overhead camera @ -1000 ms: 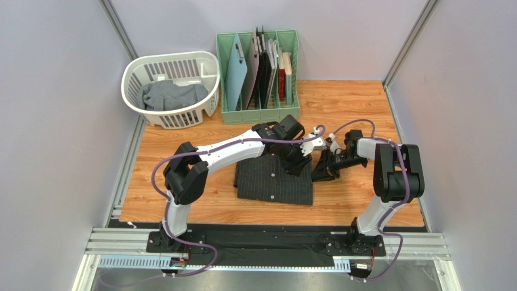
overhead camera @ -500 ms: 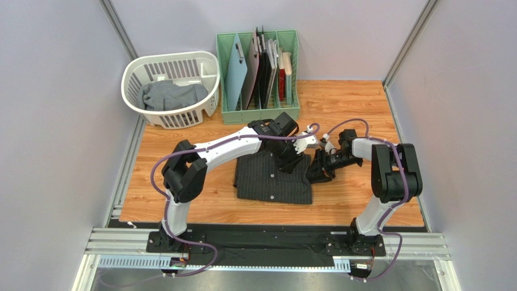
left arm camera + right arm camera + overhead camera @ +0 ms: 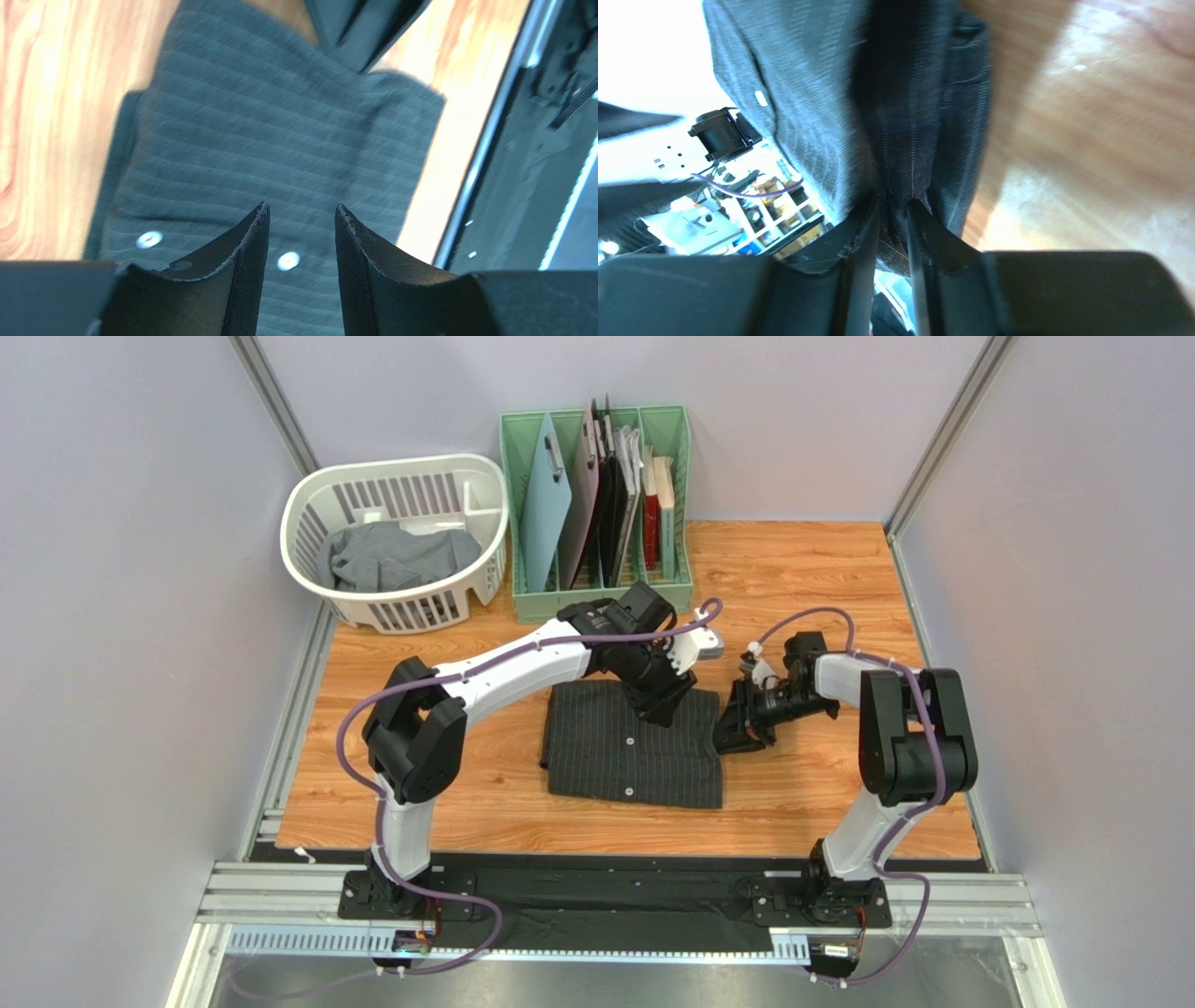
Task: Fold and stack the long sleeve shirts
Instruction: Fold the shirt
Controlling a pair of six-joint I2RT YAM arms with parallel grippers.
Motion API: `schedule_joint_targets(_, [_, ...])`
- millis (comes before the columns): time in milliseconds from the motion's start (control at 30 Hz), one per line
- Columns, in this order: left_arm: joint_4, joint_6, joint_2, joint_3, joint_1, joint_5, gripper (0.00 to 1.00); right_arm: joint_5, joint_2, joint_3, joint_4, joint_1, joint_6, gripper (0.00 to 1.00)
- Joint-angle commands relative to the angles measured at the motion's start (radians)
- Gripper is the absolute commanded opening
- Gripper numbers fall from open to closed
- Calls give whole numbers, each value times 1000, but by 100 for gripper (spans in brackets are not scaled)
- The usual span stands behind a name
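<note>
The black pinstriped long sleeve shirt (image 3: 631, 752) lies folded in a rectangle mid-table, buttons up. My left gripper (image 3: 659, 703) hovers over its far right corner; in the left wrist view this gripper (image 3: 302, 206) is open, with only the striped cloth (image 3: 281, 126) and two pale buttons beneath the gap. My right gripper (image 3: 734, 732) sits at the shirt's right edge. In the right wrist view it (image 3: 894, 201) is shut on a fold of the pinstriped cloth (image 3: 808, 84) that bunches between the pads. A grey long sleeve shirt (image 3: 397, 557) lies crumpled in the basket.
A white laundry basket (image 3: 302, 507) stands at the back left. A green rack (image 3: 522, 504) of boards and folders stands behind the shirt. Grey walls close in both sides of the wooden table (image 3: 842, 574).
My left arm has drawn back toward the rack, its gripper shifting from over the shirt's right part to its far corner. My right gripper has stayed nearly in place with the cloth.
</note>
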Motion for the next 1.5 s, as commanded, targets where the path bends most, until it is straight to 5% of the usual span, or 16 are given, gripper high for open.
schedule_joint_targets(0, [58, -186, -27, 72, -101, -55, 45, 0, -89, 3, 1, 3, 11, 23])
schedule_joint_targets(233, [97, -410, 39, 102, -153, -107, 43, -39, -98, -13, -50, -12, -18, 18])
schedule_joint_targets(600, [130, -453, 97, 116, -204, -278, 47, -105, -43, -11, -45, -14, -23, 16])
schedule_joint_targets(1000, [149, -465, 162, 130, -204, -224, 47, -132, -29, -16, -24, -14, -20, 16])
schedule_joint_targets(1100, [141, -469, 166, 127, -199, -223, 36, -134, -30, -16, -22, -14, -18, 17])
schedule_joint_targets(1233, [141, -470, 146, 102, -178, -181, 2, -108, -40, -14, -24, -14, -21, 18])
schedule_joint_targets(1467, [204, -498, 60, 10, -113, -1, 0, -73, -38, -4, -39, -77, -32, 23])
